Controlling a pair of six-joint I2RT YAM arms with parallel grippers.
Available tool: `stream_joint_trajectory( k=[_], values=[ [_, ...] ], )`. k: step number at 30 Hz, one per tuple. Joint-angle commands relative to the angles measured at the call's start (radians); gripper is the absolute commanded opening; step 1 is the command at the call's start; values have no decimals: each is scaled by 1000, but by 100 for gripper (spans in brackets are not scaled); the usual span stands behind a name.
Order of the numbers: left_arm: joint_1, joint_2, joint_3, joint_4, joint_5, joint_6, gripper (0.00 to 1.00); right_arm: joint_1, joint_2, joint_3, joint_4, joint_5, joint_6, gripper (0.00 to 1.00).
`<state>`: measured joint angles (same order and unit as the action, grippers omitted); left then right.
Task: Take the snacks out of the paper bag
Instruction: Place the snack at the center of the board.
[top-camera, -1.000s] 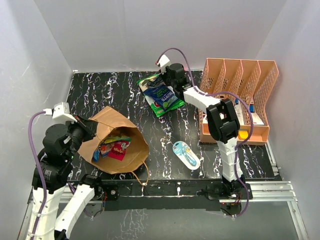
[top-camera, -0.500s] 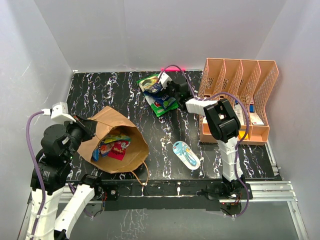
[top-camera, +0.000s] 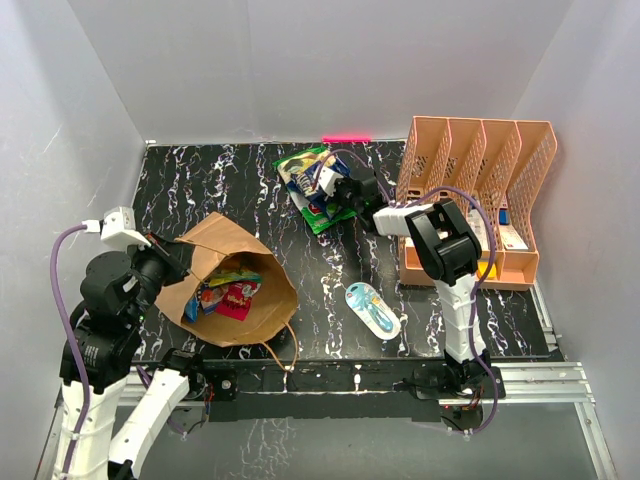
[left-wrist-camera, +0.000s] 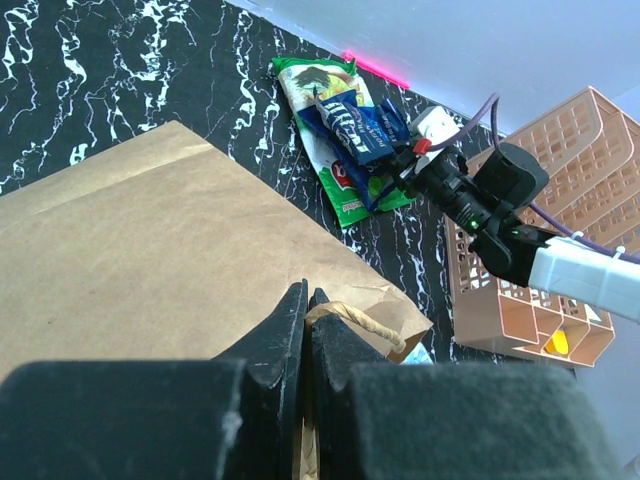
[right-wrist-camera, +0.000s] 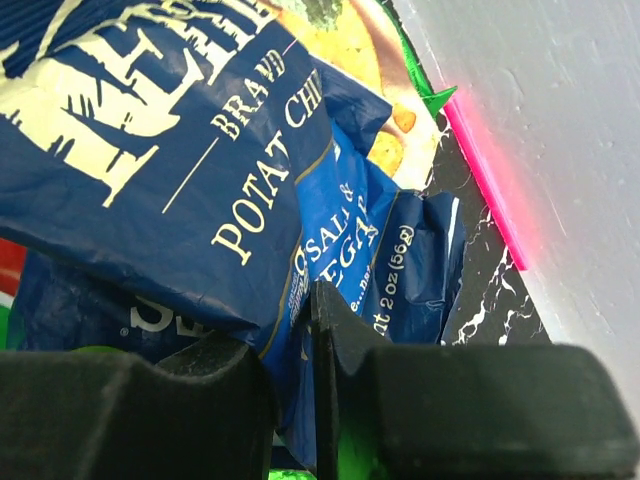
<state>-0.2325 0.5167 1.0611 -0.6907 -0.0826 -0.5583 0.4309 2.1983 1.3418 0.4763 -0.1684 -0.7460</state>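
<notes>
My right pincer (right-wrist-camera: 285, 320) is gripping the blue packet (right-wrist-camera: 170, 140), nearly closed on its foil, and lowering it onto the green packet (top-camera: 326, 213) at the far desk edge. My left pincer (left-wrist-camera: 307, 300) is pinching the paper bag (top-camera: 225, 240) by its handle. More snacks (top-camera: 226, 292) are lying in its mouth. Next I am judging: release, lift, swing back. The wall is sitting just behind and the organizer (top-camera: 480, 160) beside me; open desk (top-camera: 200, 175) is lying leftward.

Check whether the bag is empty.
Not empty. Colorful packets lie inside the bag, visible through its open mouth in the top view.
</notes>
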Motion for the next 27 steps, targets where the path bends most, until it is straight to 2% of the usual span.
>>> stream_joint_trajectory(
  k=[1,5,8,11,12,16,18,22,27],
  values=[
    [-2,-14,36,2,18,-8,0,-1,-52,-32,18,-12,-42,21],
    [-1,-30,32,-13,11,-12,0,-1,-103,-21,-37,-29,-30,34],
    [-1,-41,28,-14,10,-15,0,25,-196,-39,-101,16,31,41],
    [-1,-51,18,-2,-3,-20,0,87,-336,-219,37,134,113,74],
    [-1,-55,14,4,-4,-23,0,113,-373,-265,58,192,149,78],
    [-2,-44,10,18,17,-17,0,202,-525,-391,-67,245,368,79],
    [-1,-34,15,13,27,-11,0,246,-613,-515,-88,197,501,79],
    [-2,-31,19,11,31,-8,0,366,-796,-704,-132,161,610,79],
    [-1,-38,-6,24,34,-7,0,452,-995,-808,-191,138,730,78]
  ],
)
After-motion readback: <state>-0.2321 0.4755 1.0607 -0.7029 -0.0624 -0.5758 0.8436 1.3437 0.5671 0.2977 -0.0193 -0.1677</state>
